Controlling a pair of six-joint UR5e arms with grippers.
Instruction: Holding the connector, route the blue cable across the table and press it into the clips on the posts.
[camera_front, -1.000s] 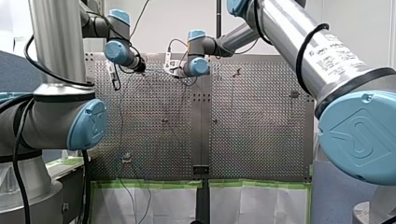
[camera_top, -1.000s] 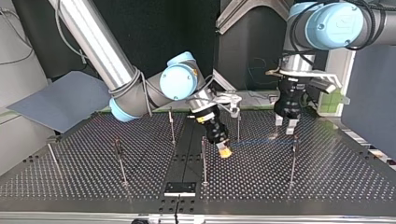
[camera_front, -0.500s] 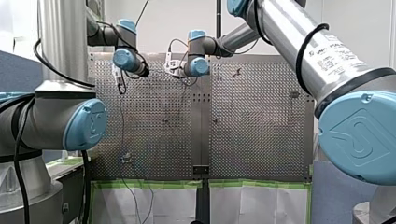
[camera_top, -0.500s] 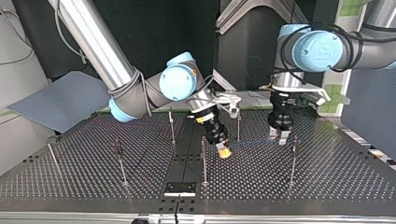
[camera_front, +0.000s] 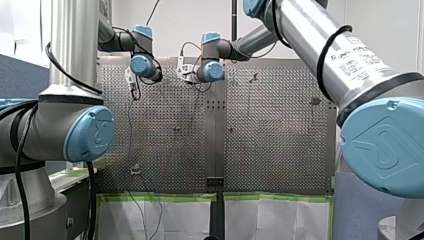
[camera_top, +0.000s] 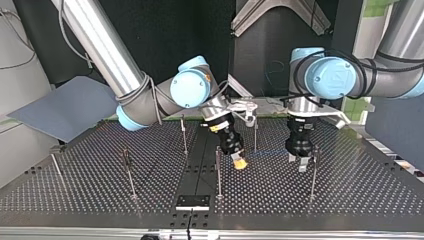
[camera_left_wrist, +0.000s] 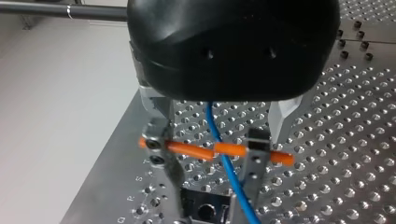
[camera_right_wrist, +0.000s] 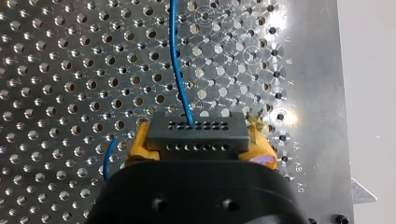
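Left end effector (camera_top: 298, 164), released astride blue cable (camera_right_wrist: 175, 60), neared right one (camera_top: 240, 162) grasping connector (camera_right_wrist: 196, 133).

Silver arms (camera_front: 300, 35), blue caps (camera_front: 387, 145), blk cables (camera_front: 91, 200)

Glossy perforated metal table (camera_right_wrist: 317, 70), matt plastic connector (camera_right_wrist: 196, 135).

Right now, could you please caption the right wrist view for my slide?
My right gripper clamps the connector in yellow pads, blue cable trailing across the perforated table.
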